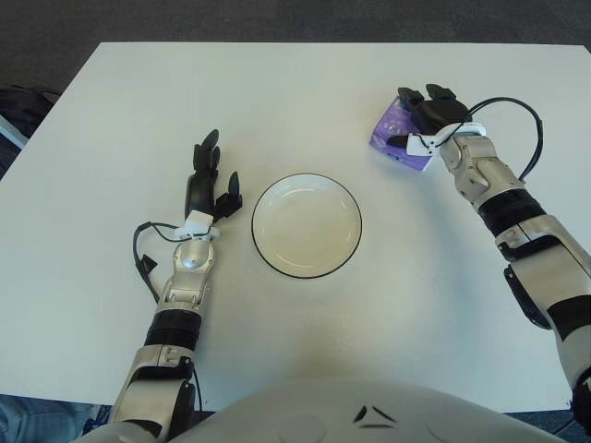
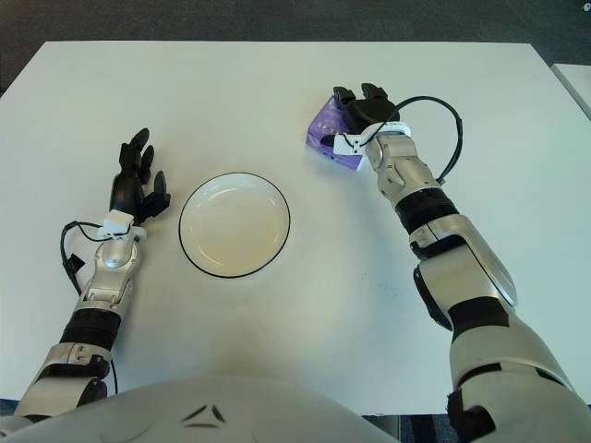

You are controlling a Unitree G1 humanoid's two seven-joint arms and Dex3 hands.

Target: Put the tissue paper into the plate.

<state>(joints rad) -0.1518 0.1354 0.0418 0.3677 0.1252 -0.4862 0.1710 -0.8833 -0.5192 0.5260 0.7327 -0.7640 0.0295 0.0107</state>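
On the white bench (image 1: 277, 92), your right hand (image 1: 427, 118) was open over the tissue paper (image 1: 395, 135) beyond the plate (image 1: 307, 225); you needed a firm hold before lifting. Left hand (image 1: 209, 180) lay open beside the plate.

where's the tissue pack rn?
The purple tissue pack sits on the white table, far right of the plate, under the right hand, whose fingers are still open over it.
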